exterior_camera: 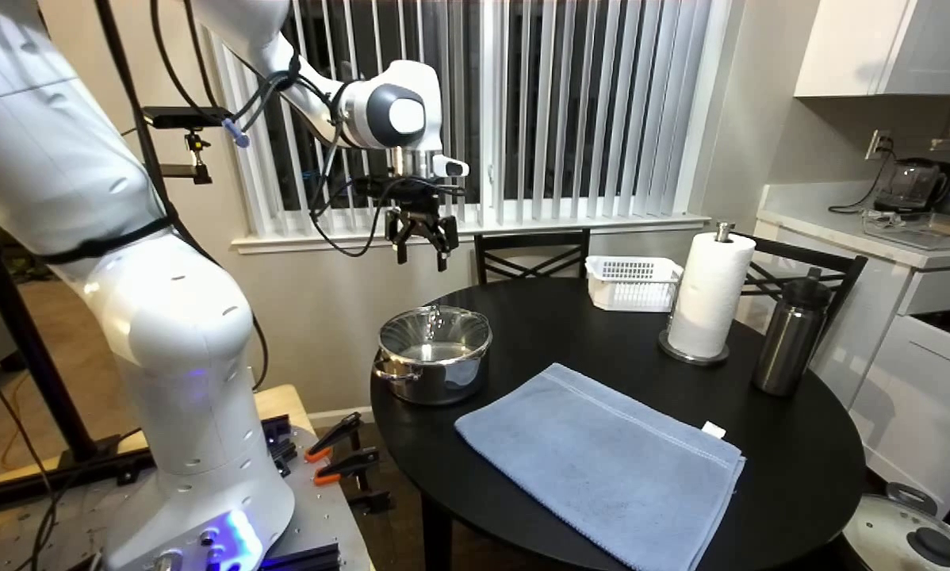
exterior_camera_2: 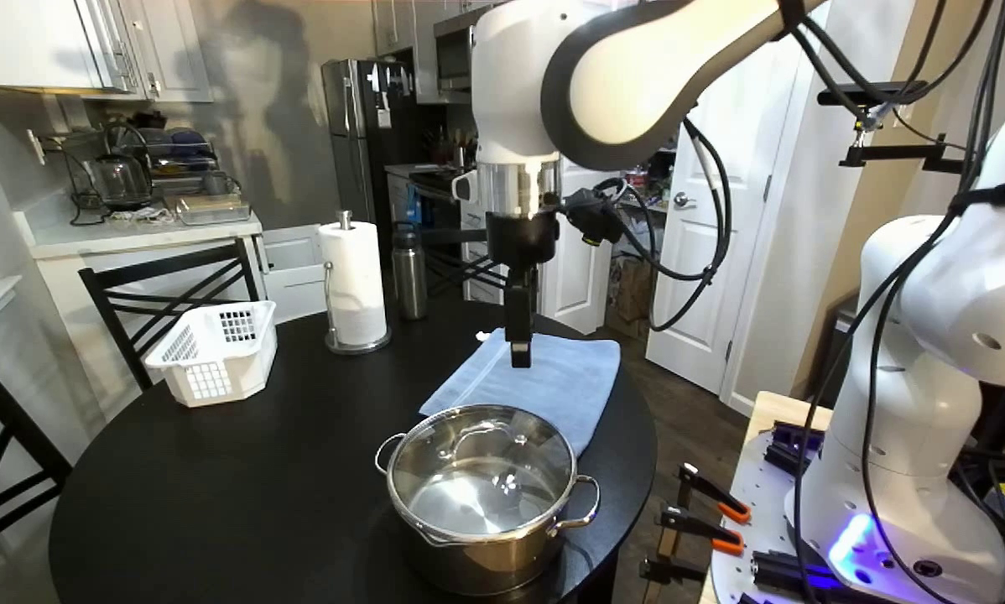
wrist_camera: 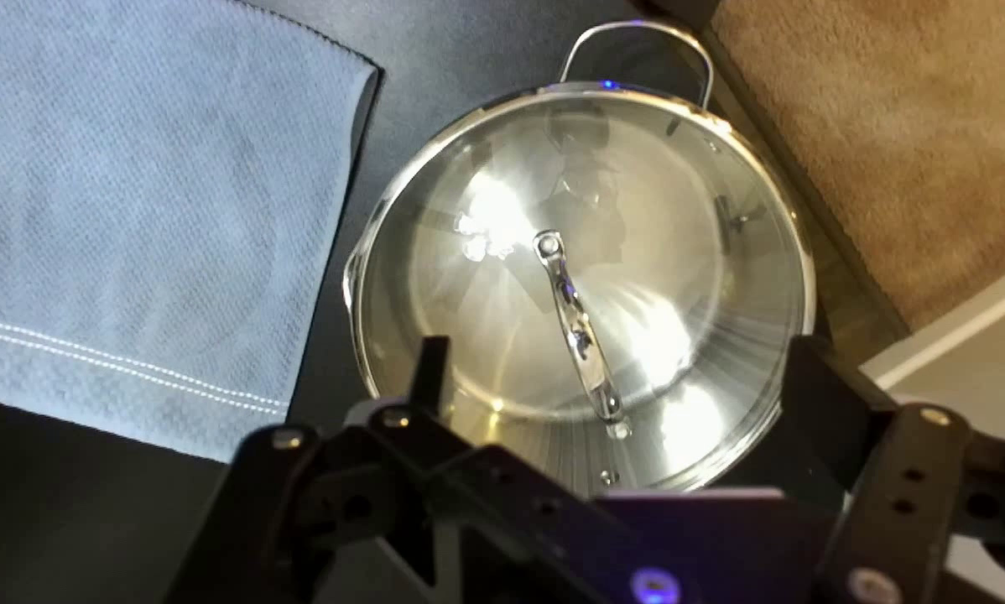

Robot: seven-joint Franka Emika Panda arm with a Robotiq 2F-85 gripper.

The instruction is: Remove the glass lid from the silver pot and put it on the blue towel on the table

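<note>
Above the table (exterior_camera: 554, 325), fingers (exterior_camera: 448, 235) hang wide apart, empty.

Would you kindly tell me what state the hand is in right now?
Hand: open, holding nothing; the glass lid rests on the silver pot.
</note>
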